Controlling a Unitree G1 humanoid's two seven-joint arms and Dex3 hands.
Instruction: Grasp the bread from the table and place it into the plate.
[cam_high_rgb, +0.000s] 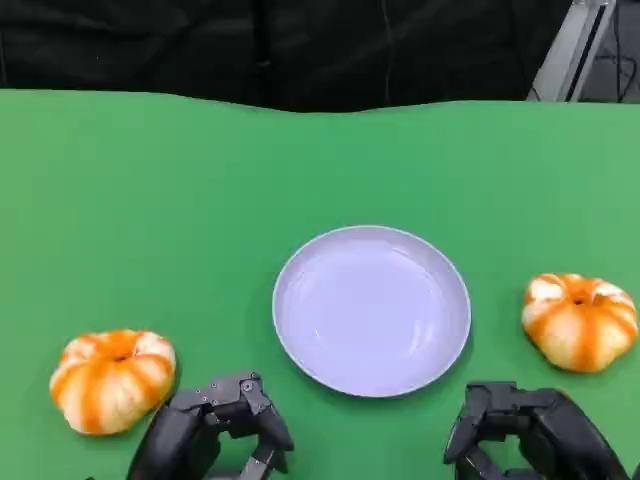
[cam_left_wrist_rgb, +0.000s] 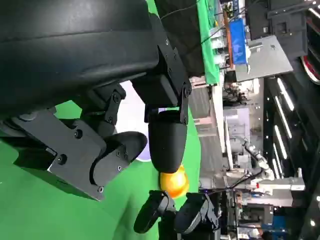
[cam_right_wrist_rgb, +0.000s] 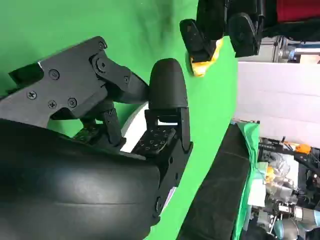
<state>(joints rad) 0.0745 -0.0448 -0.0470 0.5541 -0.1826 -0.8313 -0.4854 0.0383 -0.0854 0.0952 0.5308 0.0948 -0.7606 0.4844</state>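
We are looking down at a green desk (cam_high_rgb: 150, 200) whose far edge is running across the top of the head view, with a dark curtain behind it. A white plate (cam_high_rgb: 371, 310) is lying in the middle of the desk, with open green surface all around its rim. Two pumpkin-shaped breads are sitting on the desk, both outside the plate. The left bread (cam_high_rgb: 112, 379) is lying well apart from the plate, near the left side, and the right bread (cam_high_rgb: 580, 320) is lying near the right border of the picture, also apart from the plate.

Our left hand (cam_high_rgb: 215, 430) is hovering at the lower edge, just beside the left bread and not touching it. Its fingers are curling loosely and holding nothing, as the left wrist view (cam_left_wrist_rgb: 120, 145) is also showing. Our right hand (cam_high_rgb: 525, 430) is hovering low at the right, below the right bread, with a small strip of green between them. Its fingers (cam_right_wrist_rgb: 167, 90) are apart and nothing is lying between them.

Both hands are being cut off by the lower border of the head view. In the left wrist view the right bread (cam_left_wrist_rgb: 174, 184) is partly hidden behind the fingers, and in the right wrist view the left bread (cam_right_wrist_rgb: 206, 62) is mostly covered by the other hand (cam_right_wrist_rgb: 220, 27).
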